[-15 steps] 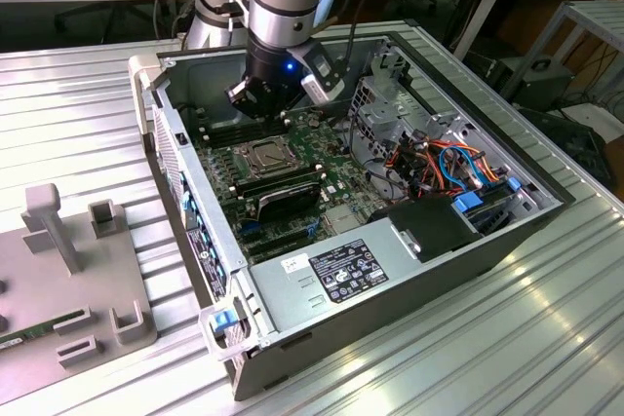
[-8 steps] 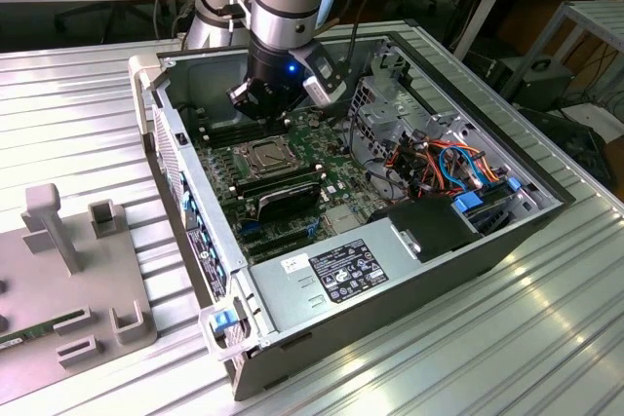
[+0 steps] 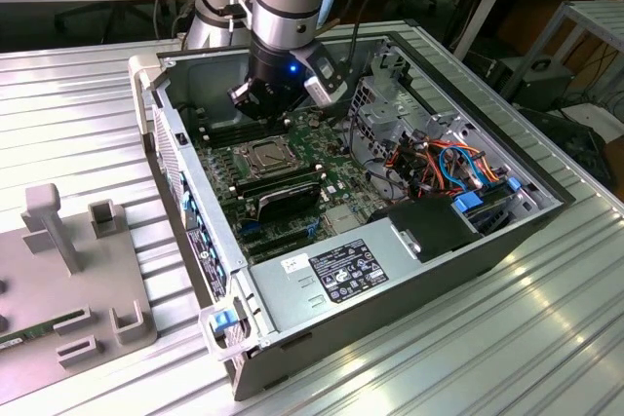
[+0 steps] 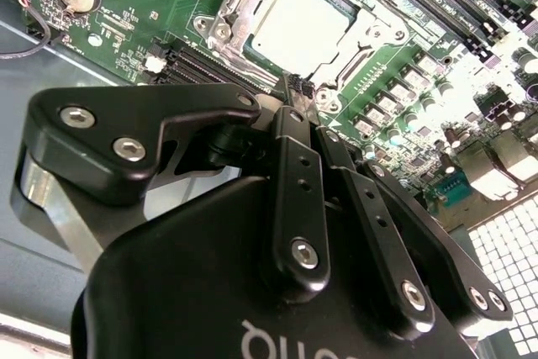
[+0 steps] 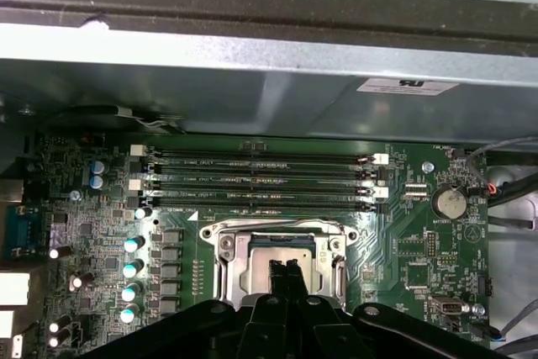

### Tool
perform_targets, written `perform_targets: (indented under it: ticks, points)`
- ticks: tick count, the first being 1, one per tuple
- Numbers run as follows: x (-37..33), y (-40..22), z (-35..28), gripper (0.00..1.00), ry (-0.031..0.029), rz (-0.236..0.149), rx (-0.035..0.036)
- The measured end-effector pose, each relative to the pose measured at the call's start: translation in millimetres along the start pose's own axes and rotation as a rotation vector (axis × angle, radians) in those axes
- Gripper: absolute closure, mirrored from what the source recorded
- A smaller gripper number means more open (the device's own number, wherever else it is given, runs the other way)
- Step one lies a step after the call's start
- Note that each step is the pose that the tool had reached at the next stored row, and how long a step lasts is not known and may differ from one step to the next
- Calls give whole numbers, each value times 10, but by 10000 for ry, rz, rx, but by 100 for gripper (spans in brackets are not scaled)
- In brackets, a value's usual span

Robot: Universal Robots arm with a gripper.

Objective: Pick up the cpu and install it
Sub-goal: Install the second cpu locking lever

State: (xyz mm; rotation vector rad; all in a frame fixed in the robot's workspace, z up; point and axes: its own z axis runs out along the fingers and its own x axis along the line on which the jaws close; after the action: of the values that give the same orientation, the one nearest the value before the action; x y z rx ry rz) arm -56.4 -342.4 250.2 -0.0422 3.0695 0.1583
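Note:
The cpu lies flat in its socket on the green motherboard, dull silver top up, with the metal socket frame open around it. In the first wrist view the cpu sits just beyond my fingertips. My gripper hovers close over the near edge of the socket, its two black fingers pressed together with nothing between them. In the exterior view the gripper hangs inside the open computer case, just behind the socket with the cpu.
Long memory slots run beside the socket, and black memory sticks lie on its other side. The case walls close in the board. A power supply and coloured cables fill the near and right part. A grey fixture stands at the exterior view's left.

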Motion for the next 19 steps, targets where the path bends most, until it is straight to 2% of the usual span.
perform_targets:
  ticks: [6, 19]
  points:
    - [-45, -21, 1, 89, 0, 0, 0]
    - [-64, -22, 2, 89, 0, 0, 0]
